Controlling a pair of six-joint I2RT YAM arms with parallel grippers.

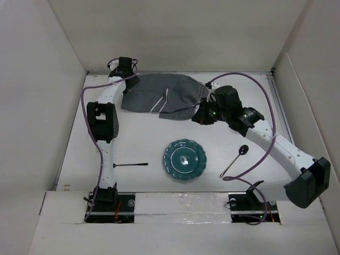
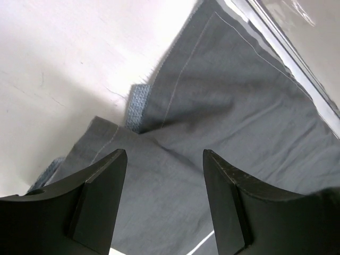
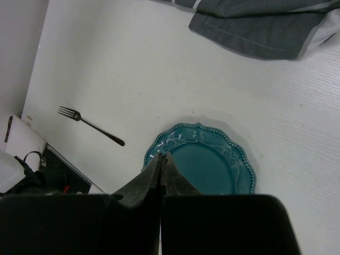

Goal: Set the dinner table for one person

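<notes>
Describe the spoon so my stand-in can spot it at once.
On the white table, find the teal plate near the front middle. The spoon lies right of it, apart from it. Unlike the fork left of the plate, it lies slanted and ends in a round bowl.

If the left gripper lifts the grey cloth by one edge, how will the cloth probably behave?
The grey cloth would probably hang limp: it lies in soft folds with a corner turned over. It looks thin, so likely light and easy to drag over the white table. Pinching one edge may lift only one layer, since it lies doubled.
</notes>
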